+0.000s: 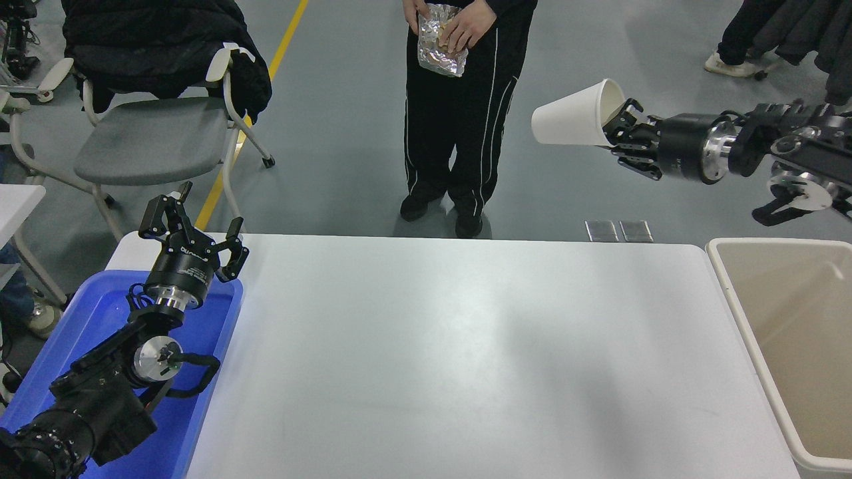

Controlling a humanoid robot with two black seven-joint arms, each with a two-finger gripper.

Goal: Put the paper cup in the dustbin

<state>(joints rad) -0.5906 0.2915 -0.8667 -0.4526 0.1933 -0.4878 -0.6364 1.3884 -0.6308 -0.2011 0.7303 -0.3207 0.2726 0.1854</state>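
Note:
My right gripper [618, 128] is shut on the rim of the white paper cup [574, 120]. It holds the cup on its side, high in the air, with the base pointing left and the cream inside partly showing. The cup hangs beyond the table's far edge, up and to the left of the beige dustbin [732, 306]. The dustbin stands against the table's right end and looks empty. My left gripper [193, 229] is open and empty, parked at the lower left.
A bright blue tray [219, 319] lies under my left arm at the table's left end. A person in black trousers [459, 120] stands at the far side holding a foil bag [439, 43]. A grey chair [146, 140] with a black coat is at far left.

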